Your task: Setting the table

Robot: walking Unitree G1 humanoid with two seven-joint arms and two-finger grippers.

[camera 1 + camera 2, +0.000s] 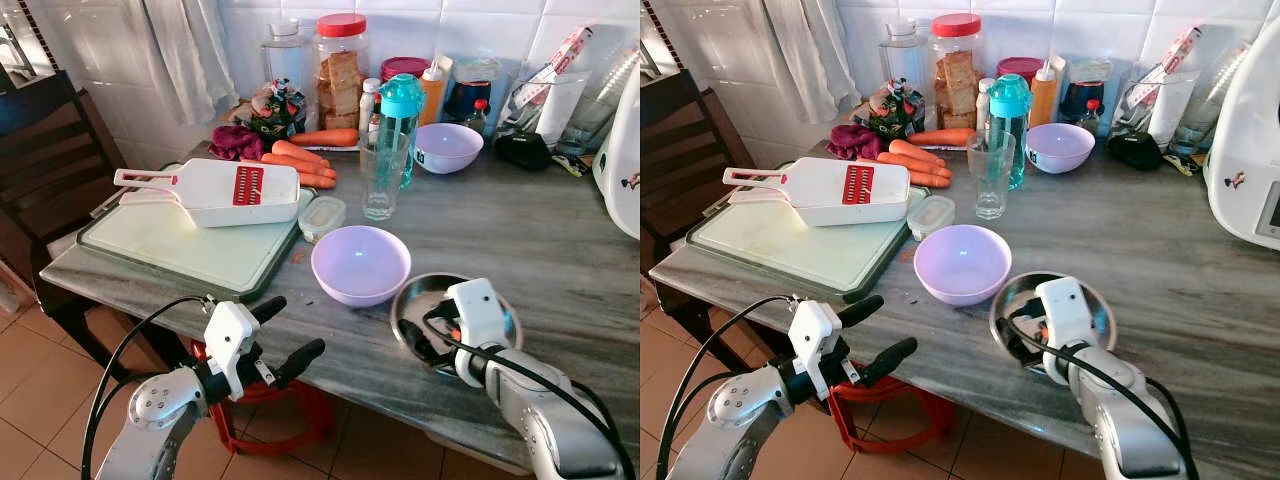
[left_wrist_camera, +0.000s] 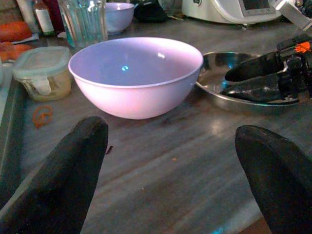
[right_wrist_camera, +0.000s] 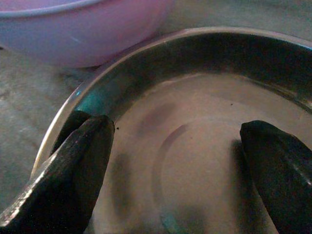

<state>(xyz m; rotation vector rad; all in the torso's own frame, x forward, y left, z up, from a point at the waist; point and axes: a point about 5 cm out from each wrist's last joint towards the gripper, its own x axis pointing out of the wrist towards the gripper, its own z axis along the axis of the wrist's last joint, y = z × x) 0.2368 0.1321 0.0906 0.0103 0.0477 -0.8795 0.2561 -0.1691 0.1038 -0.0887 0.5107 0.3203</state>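
Observation:
A lilac bowl [image 1: 360, 263] stands empty near the front of the grey marble table [image 1: 540, 240]. Right of it lies a shallow steel dish [image 1: 418, 287]. My right gripper [image 3: 178, 170] is open, with both black fingers [image 3: 80, 165] reaching down inside the dish, one close to its rim. My left gripper [image 1: 298, 325] hovers open just off the table's front edge, pointed at the lilac bowl [image 2: 134, 73], with nothing between its fingers. A second lilac bowl [image 1: 448, 147] sits at the back.
A white cutting board [image 1: 180, 245] with a mandoline slicer [image 1: 220, 190] covers the left side. Behind the bowl stand a glass [image 1: 382, 180], a turquoise bottle [image 1: 400, 110], a small lidded box [image 1: 322, 215] and carrots [image 1: 300, 160]. A white appliance [image 1: 620, 170] is at right, a dark chair [image 1: 40, 150] at left.

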